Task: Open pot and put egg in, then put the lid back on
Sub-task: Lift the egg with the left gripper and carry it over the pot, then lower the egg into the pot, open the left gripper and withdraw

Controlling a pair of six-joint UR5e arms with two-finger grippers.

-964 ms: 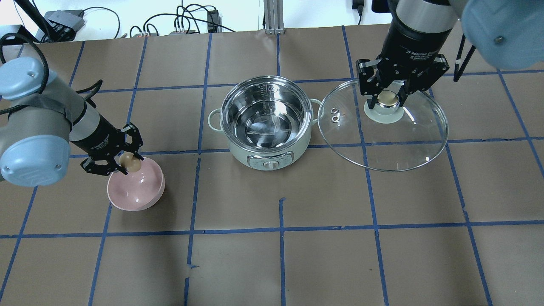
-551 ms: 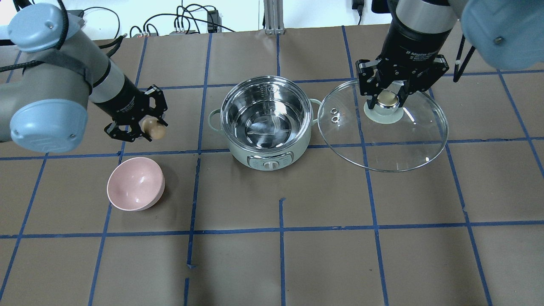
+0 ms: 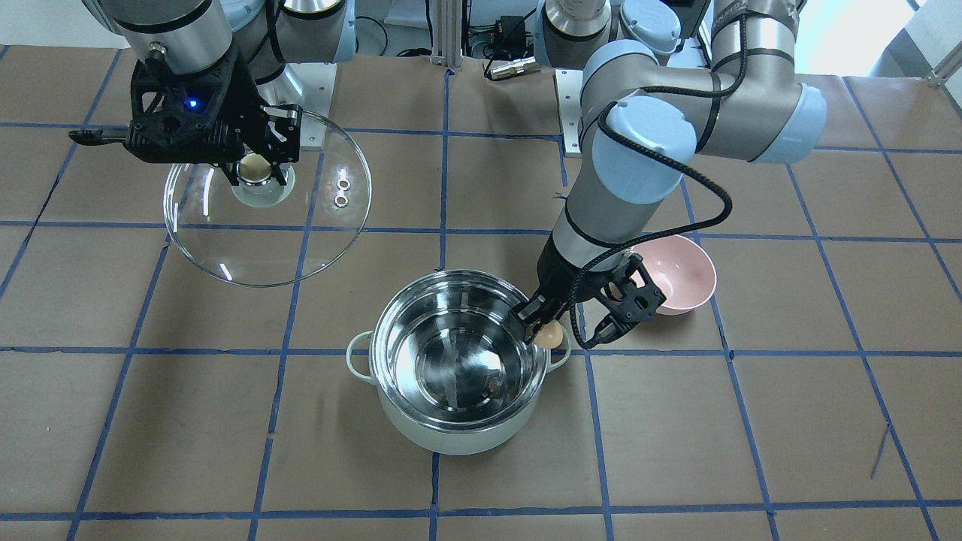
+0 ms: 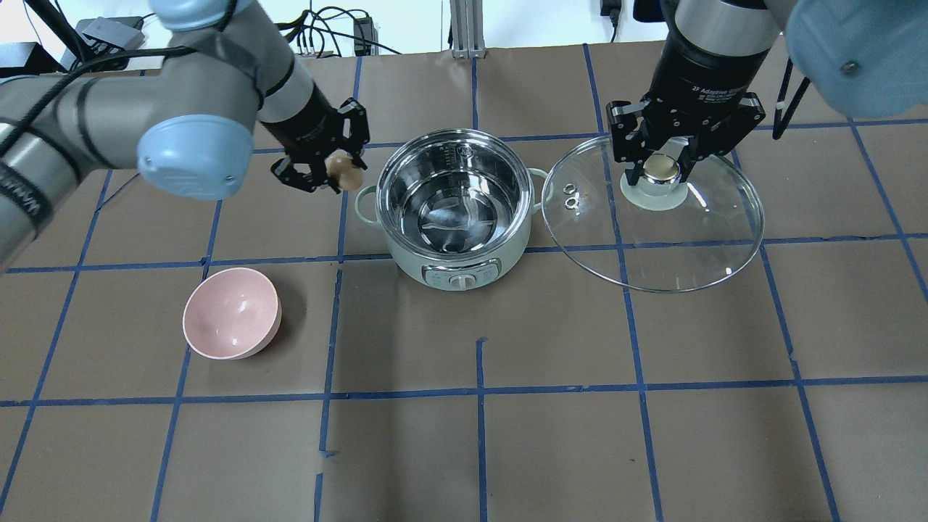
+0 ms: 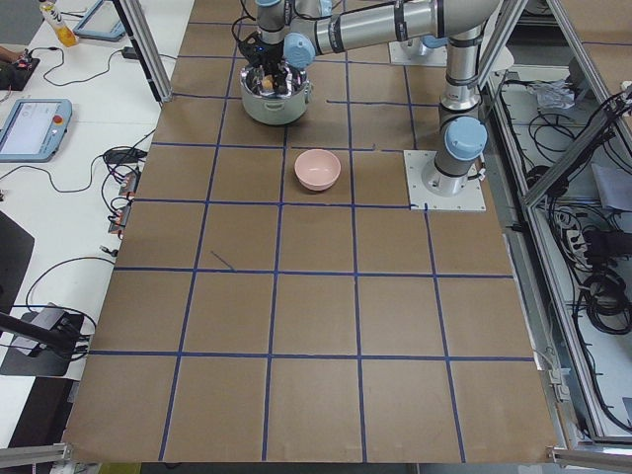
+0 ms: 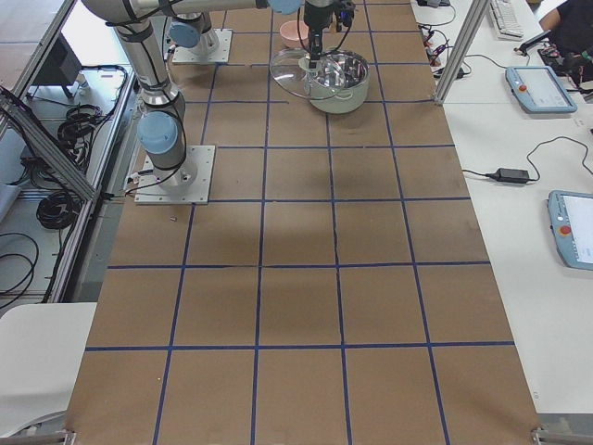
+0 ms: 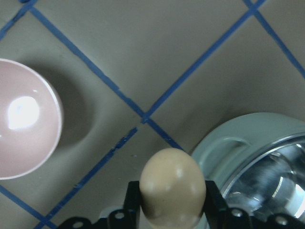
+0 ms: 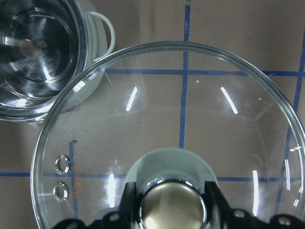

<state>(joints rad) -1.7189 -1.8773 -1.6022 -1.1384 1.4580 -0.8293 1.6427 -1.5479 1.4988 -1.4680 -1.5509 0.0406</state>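
The mint-green pot [image 4: 453, 210] stands open at the table's middle, its steel inside empty; it also shows in the front view [image 3: 455, 368]. My left gripper [image 4: 341, 170] is shut on the tan egg [image 4: 346, 172] and holds it in the air just left of the pot's left handle; the egg shows in the front view [image 3: 549, 335] and the left wrist view [image 7: 172, 183]. My right gripper [image 4: 661, 168] is shut on the knob of the glass lid [image 4: 674, 232] and holds the lid to the right of the pot. The lid fills the right wrist view [image 8: 181, 119].
An empty pink bowl [image 4: 232, 313] sits on the table front-left of the pot, also in the front view [image 3: 680, 274]. Blue tape lines grid the brown table. Cables lie along the far edge.
My left gripper has carried the egg up out of the pink bowl and rightward to the pot's left handle. The right gripper and lid have stayed still.
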